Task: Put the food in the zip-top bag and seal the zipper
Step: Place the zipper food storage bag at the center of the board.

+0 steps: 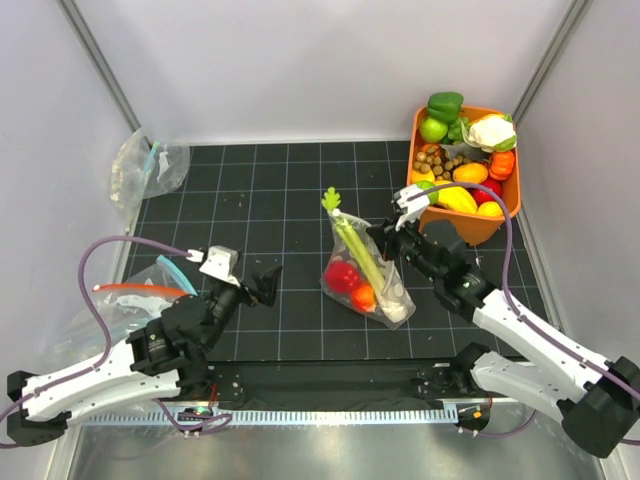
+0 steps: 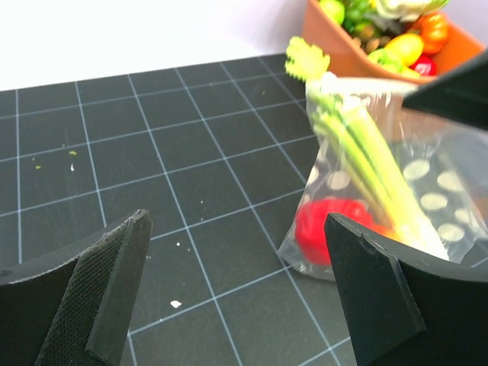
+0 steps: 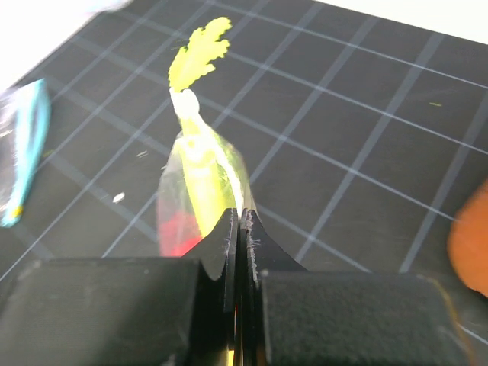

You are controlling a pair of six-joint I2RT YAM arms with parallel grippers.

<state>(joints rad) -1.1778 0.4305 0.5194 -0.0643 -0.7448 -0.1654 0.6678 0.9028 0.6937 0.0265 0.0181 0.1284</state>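
the zip-top bag (image 1: 396,287) is held up off the table (image 1: 250,200) between the two arms, with the celery stalk (image 1: 360,250) and both red toy vegetables (image 1: 343,275) inside it. the right fingers (image 3: 227,255) are pressed fully together and seem to pinch the film at the bag's edge, so this arm is the one in contact. from their tips the bag stretches straight ahead, the celery's long axis running away from them and its leafy end pointing off beyond the mouth. the left fingers (image 2: 381,305) stand spread wide and hold nothing. the bag sits ahead of them and off to their right side, clearly apart, its length slanting away. the zipper is too faint to pick out. judging by the leaf poking past the mouth, sealing probably calls for tucking it in first.
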